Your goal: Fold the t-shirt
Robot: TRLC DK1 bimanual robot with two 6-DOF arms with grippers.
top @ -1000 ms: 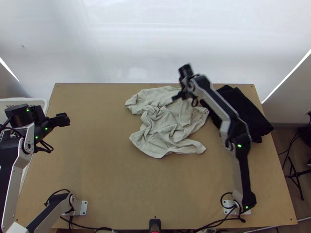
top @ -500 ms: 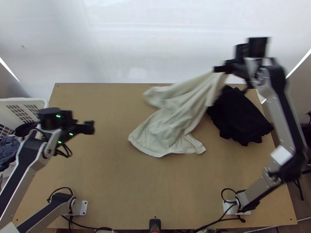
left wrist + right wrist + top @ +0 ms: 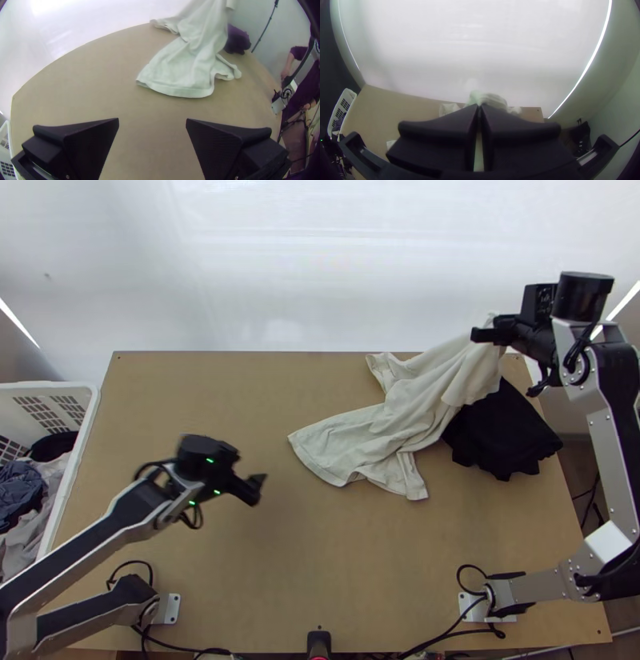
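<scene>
Cream t-shirt (image 3: 424, 408) is pinched in my right gripper (image 3: 479, 106), its hem (image 3: 176, 92) down on the table (image 3: 320, 564); my left gripper (image 3: 152, 120) has its fingers spread wide; if I pull too hard, it could slip and flop onto the black cloth (image 3: 500, 436).

The table (image 3: 264, 588) is smooth, matt wood; the shirt (image 3: 360, 436), creased cloth — dull all over. At the far right, matt black cloth (image 3: 504, 440); at left, a basket (image 3: 72, 390) in smooth plastic. The left gripper (image 3: 258, 488) looks matt — no gloss.
</scene>
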